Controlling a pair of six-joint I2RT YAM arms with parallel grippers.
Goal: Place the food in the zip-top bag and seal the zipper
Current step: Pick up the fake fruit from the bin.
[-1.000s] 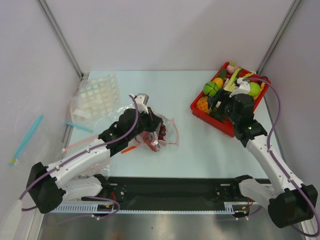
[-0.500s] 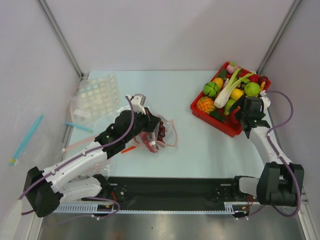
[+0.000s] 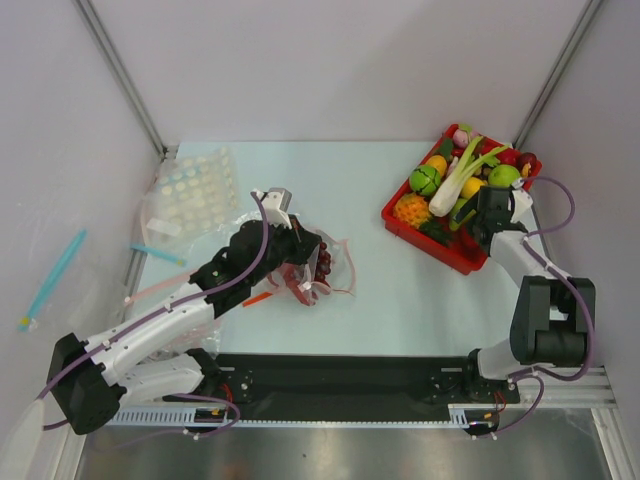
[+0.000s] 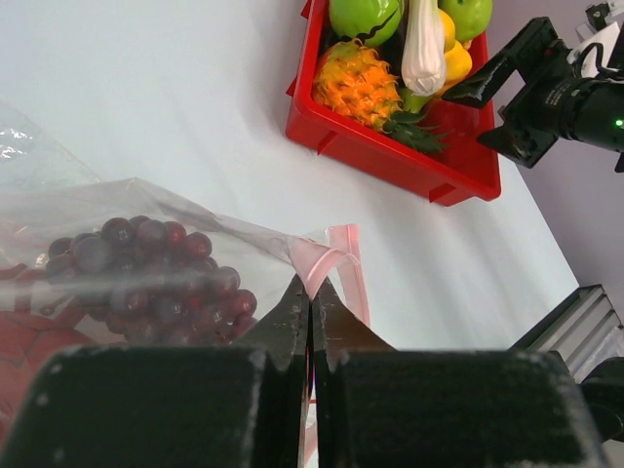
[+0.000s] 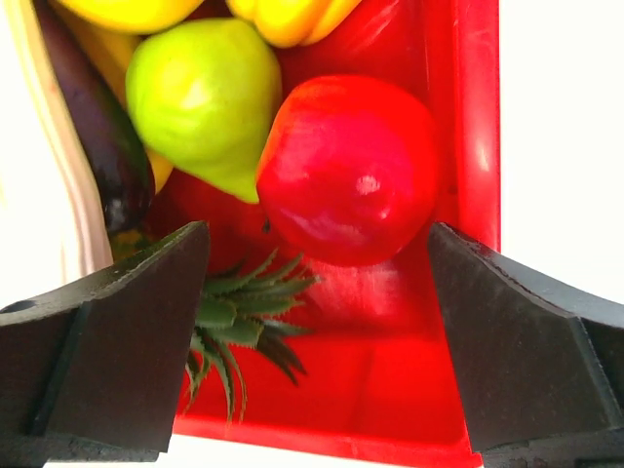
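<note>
A red tray [image 3: 440,250] sits on the pale bench [image 3: 400,300] right under the right jaws. Ahead of those jaws is a green pear [image 5: 195,93], with a dark eggplant [image 5: 97,146] further left. A dotted bag [image 3: 195,185] lies well apart from the left jaws.

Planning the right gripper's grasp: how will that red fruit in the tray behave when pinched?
The red fruit looks glossy, so probably slippery. Its rounded shape may roll from the open right gripper. The tray wall likely checks it.
</note>
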